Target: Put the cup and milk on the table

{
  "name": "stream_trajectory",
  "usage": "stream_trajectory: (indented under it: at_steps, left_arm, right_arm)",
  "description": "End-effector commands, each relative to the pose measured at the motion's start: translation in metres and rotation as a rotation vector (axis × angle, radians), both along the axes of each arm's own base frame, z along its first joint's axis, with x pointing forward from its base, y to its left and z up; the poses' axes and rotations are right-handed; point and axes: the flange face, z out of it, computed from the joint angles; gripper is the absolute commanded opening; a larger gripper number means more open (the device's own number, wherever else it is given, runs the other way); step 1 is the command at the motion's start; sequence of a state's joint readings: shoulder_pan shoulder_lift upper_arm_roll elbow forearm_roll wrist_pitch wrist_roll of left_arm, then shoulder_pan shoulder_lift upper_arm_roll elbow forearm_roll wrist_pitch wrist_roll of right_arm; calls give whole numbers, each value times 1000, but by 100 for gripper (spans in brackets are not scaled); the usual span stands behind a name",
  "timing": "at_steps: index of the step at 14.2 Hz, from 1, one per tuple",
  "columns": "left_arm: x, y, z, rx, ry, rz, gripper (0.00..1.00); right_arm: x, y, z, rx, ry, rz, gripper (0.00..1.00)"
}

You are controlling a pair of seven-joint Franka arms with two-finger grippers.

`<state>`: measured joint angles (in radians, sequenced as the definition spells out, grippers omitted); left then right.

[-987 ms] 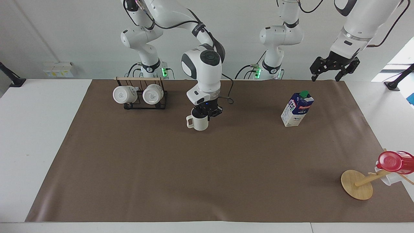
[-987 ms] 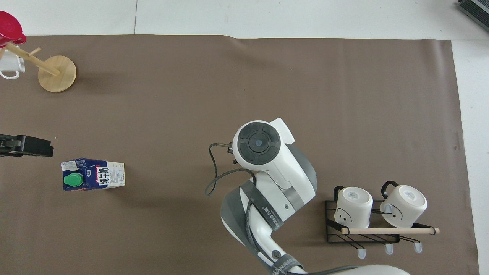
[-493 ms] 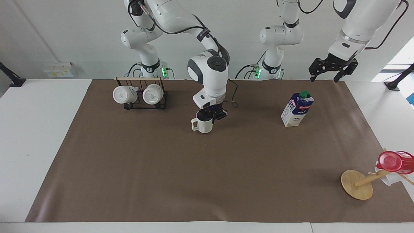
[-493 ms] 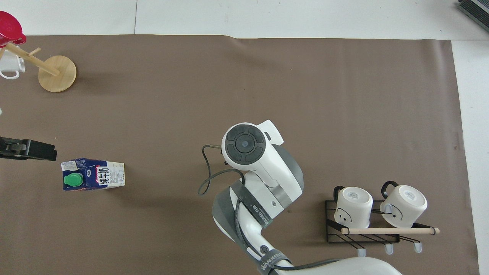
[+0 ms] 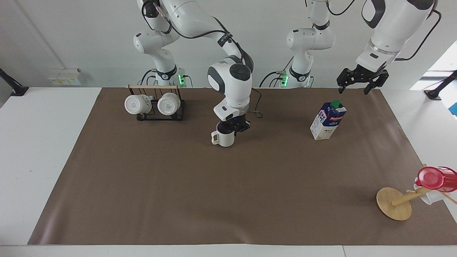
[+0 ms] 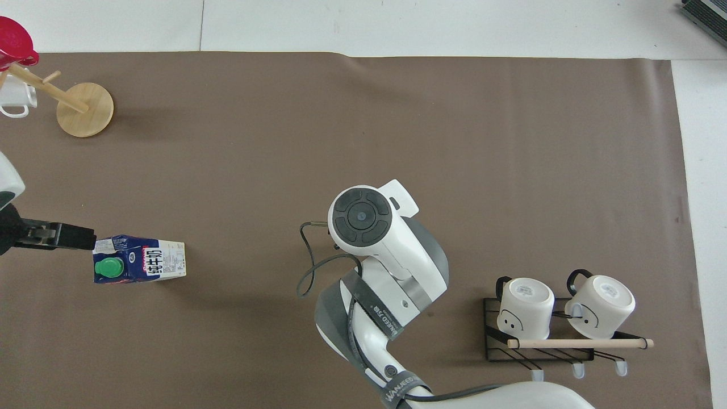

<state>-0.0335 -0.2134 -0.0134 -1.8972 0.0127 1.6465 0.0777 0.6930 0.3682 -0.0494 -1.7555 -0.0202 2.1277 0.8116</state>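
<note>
The cream-white cup stands upright on the brown mat of the table, about midway between the mat's two ends. My right gripper is down on its rim and shut on it. In the overhead view the right arm's wrist hides the cup. The milk carton stands upright on the mat toward the left arm's end; it also shows in the overhead view. My left gripper is open and empty, raised in the air beside the carton.
A black wire rack with two white mugs stands near the right arm's base. A wooden mug tree with a red cup stands at the mat's corner farthest from the robots, at the left arm's end.
My right gripper lowered the cup onto the mat. My left gripper has moved through the air toward the milk carton.
</note>
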Motion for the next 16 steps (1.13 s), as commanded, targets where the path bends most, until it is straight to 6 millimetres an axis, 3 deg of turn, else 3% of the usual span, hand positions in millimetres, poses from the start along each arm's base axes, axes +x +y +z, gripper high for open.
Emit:
stream_trajectory:
  at_steps: [1, 3, 11, 13, 14, 15, 16]
  left_arm:
    - [-10, 4, -7, -6, -26, -11, 100]
    - [-9, 1, -7, -7, -35, -14, 100]
    - [-6, 4, -8, -7, -41, -8, 100]
    - [-6, 4, -9, -7, -40, -6, 100]
    - [-6, 4, -8, -7, -41, -6, 100]
    - [-6, 4, -9, -7, -40, -6, 100]
    - [-7, 4, -10, -7, -38, -5, 100]
  right_arm:
    - [-3, 4, 0, 7, -2, 67, 0]
    - [-11, 15, -8, 11, -1, 94, 0]
    - [-14, 14, -15, 6, 7, 98, 0]
    - [-14, 14, -14, 7, 7, 96, 37]
    - [-15, 13, -15, 5, 10, 94, 60]
    - [-16, 14, -15, 3, 10, 95, 95]
    - [-16, 15, -14, -2, 7, 96, 100]
